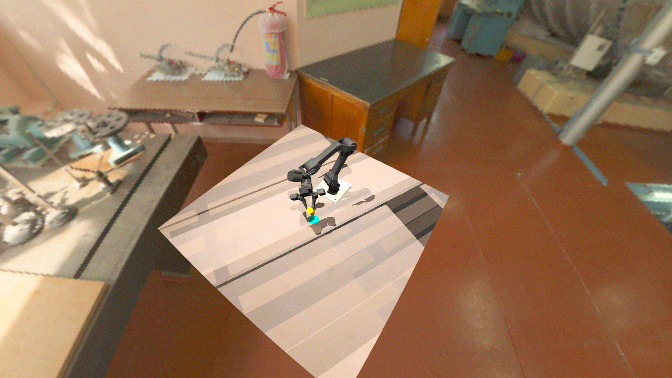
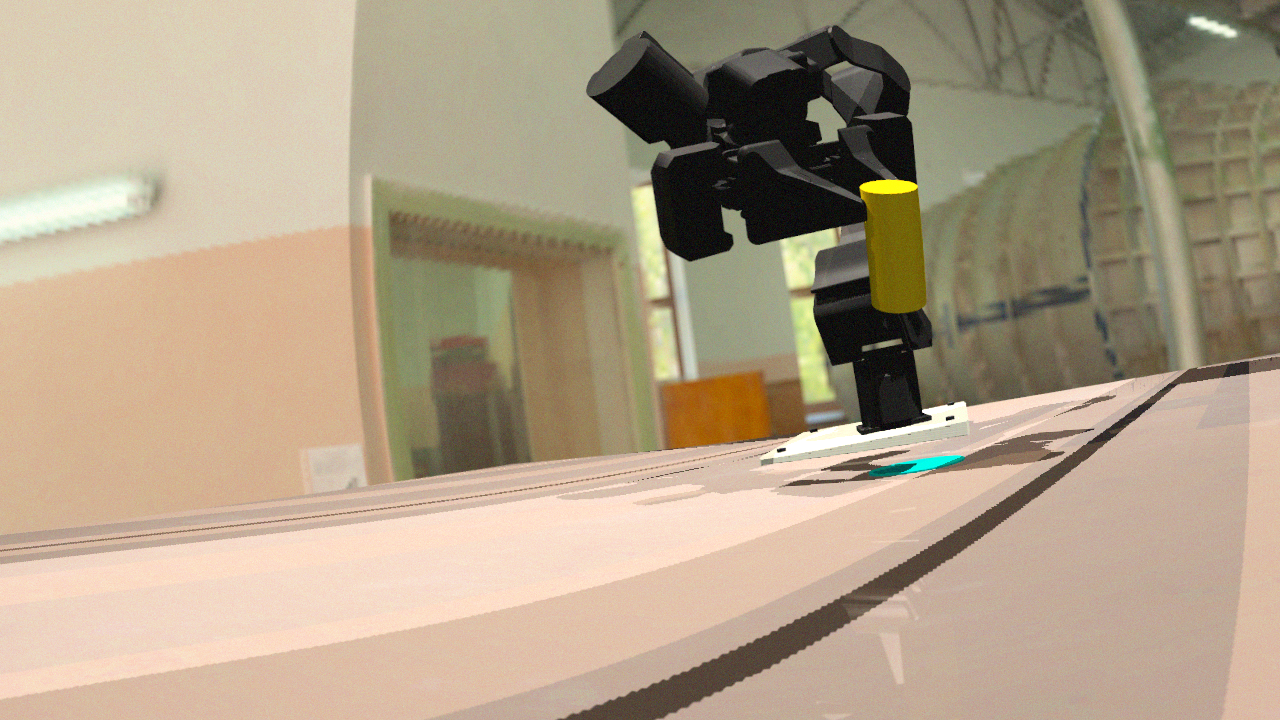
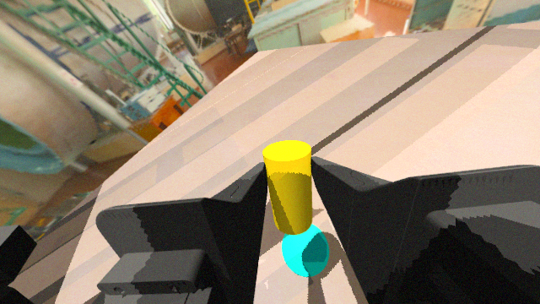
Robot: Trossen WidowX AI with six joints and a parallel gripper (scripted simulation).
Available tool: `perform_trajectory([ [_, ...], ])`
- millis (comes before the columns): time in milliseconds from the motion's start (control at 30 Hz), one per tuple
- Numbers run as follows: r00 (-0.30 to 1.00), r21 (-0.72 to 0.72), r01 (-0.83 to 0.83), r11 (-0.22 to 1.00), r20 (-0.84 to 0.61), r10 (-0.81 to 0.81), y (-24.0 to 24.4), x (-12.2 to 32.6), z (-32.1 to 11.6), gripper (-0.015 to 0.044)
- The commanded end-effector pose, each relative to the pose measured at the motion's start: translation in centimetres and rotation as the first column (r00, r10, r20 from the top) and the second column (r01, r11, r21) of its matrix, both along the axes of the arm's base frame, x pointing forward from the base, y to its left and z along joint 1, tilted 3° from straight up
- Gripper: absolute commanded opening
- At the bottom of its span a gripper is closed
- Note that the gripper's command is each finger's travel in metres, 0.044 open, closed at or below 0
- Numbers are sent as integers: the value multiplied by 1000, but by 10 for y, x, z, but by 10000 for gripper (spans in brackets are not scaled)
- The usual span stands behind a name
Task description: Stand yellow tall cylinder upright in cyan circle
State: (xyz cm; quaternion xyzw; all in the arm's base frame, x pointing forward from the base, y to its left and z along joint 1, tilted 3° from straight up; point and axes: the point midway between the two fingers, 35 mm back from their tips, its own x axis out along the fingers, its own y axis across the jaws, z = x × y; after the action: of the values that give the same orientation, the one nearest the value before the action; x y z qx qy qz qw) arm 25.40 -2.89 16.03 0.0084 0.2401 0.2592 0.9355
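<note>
The yellow tall cylinder (image 1: 310, 210) (image 2: 896, 259) (image 3: 291, 194) is held in the air, close to upright, with its flat top face showing. My gripper (image 1: 311, 207) (image 2: 881, 201) (image 3: 288, 165) is shut on it near its top end, one finger on each side. The cyan circle (image 1: 314, 220) (image 2: 935, 463) (image 3: 294, 253) lies flat on the table below. In the exterior view a clear gap shows between the cylinder's bottom and the circle. In the wrist view the cylinder's bottom overlaps the circle's far edge, and a shadow covers part of the circle.
The arm's white base plate (image 1: 345, 187) (image 2: 805, 449) lies close behind the circle, with the arm's base column standing on it. The plank-patterned table (image 1: 282, 296) (image 2: 358, 617) (image 3: 443, 143) carries shadows of the arm around the circle.
</note>
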Motion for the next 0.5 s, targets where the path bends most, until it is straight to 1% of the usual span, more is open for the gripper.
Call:
perform_trajectory([
  [0,999,-1,-2,1000,40,2,-1,-2,3,105],
  [467,991,16,-10,1000,132,8,-2,-9,5,105],
])
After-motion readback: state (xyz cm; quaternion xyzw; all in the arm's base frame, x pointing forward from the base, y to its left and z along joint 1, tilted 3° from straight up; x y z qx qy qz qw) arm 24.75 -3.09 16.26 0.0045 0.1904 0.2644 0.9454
